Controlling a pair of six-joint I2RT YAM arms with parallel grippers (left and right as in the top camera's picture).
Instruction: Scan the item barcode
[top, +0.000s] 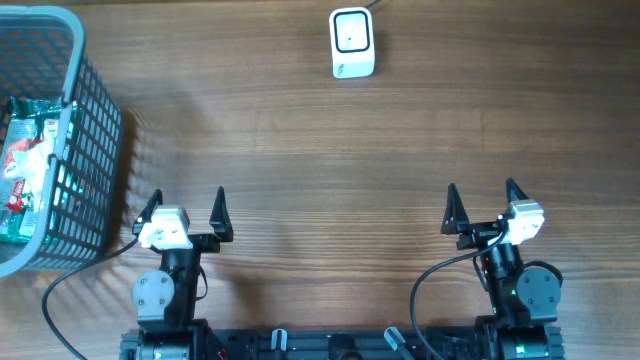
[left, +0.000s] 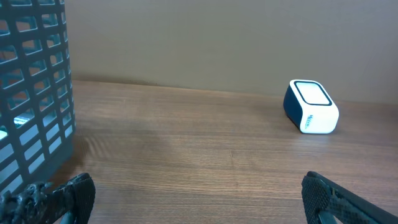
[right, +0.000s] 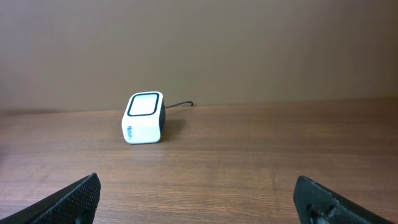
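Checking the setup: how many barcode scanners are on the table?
1. The white scanner sits at the table's far edge, near the middle; the basket at the left could hide another.

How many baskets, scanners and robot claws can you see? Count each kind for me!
Baskets: 1, the grey basket
Scanners: 1, the white scanner
Claws: 2, the left claw and the right claw, both open
Total: 4
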